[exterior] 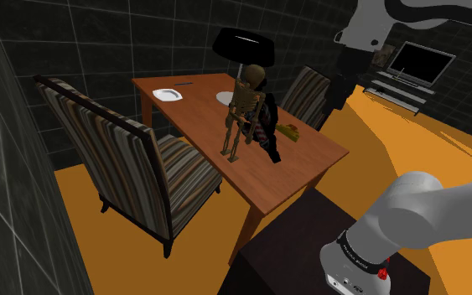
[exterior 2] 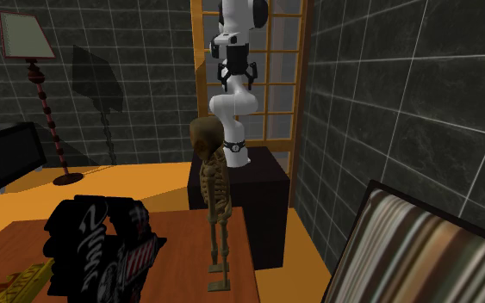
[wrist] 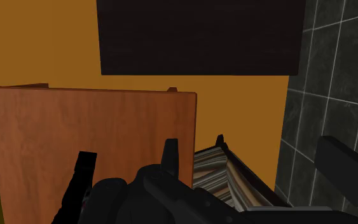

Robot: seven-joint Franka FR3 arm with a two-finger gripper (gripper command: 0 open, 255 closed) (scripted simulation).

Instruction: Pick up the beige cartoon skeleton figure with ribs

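The beige skeleton figure [exterior: 244, 113] with ribs stands upright on the brown wooden table [exterior: 309, 155], close to the edge by the striped chair. In the second exterior view the skeleton [exterior 2: 216, 194] rises near the corner of the table [exterior 2: 189, 258]. My black gripper [exterior: 339, 90] hangs high above the table's near end, well apart from the figure. In the wrist view its fingers [wrist: 85, 175] stand apart with nothing between them, over the table [wrist: 75, 127]; the gripper [wrist: 128, 167] is open.
A black bag-like object [exterior: 267, 130] sits right beside the skeleton, and a yellow item [exterior: 291, 131] lies behind it. A white plate [exterior: 167, 95] is at the far end. Striped chairs [exterior: 133, 168] [exterior: 305, 92] flank the table. The dark stand [wrist: 199, 38] is beyond the table's edge.
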